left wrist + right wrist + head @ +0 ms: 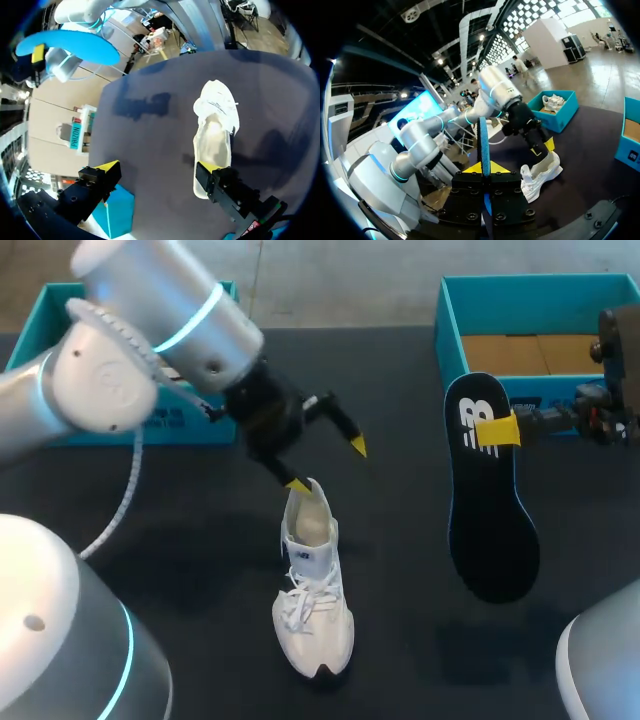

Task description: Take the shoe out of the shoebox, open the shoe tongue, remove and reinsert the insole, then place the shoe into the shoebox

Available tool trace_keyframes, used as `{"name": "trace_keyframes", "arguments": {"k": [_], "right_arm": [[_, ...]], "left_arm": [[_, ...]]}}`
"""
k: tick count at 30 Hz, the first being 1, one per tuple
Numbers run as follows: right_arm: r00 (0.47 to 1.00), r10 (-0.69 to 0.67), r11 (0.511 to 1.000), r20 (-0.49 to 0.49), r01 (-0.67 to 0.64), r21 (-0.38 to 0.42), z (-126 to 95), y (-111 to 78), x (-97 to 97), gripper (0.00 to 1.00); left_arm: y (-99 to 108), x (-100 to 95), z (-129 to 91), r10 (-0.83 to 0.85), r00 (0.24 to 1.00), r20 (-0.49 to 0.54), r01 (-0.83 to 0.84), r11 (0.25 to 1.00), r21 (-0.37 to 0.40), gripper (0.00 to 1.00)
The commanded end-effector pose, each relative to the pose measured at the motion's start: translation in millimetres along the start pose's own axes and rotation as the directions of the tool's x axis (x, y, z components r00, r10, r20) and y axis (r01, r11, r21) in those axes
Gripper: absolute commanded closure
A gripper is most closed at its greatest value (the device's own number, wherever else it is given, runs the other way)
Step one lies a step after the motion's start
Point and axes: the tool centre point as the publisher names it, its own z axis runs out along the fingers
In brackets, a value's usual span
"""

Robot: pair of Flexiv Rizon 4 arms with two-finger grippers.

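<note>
A white shoe (315,590) lies on the black table, toe toward me, its collar spread wide. My left gripper (327,465) hangs open over the heel, and one yellow fingertip (297,485) is in the air above the heel rim. The left wrist view has the shoe (215,125) just ahead of one finger of that gripper (159,167). My right gripper (497,430) is shut on the heel end of the black insole (490,530), which hangs in the air at the right. In the right wrist view the insole (483,140) stands edge-on between the shut fingers (484,167).
An open teal shoebox (440,315) with a brown floor stands at the back right, behind the insole. A second teal box (190,425) sits at the back left under my left arm. The right wrist view shows another white shoe inside that box (555,107).
</note>
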Motion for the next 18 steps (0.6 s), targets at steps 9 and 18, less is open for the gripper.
{"name": "trace_keyframes", "arguments": {"k": [9, 18], "right_arm": [[1.000, 0.004, 0.954, 0.012, 0.000, -0.301, -2.4, -10.4, 6.1, 1.00], [1.000, 0.004, 0.954, 0.012, 0.000, -0.301, -2.4, -10.4, 6.1, 1.00]], "left_arm": [[0.9, 0.9, -33.3, 0.030, 0.916, 0.400, -0.049, 0.998, 0.036, 0.00], [9.4, -5.5, -46.4, 0.052, 0.858, 0.511, -0.087, 0.995, 0.045, 0.00]]}}
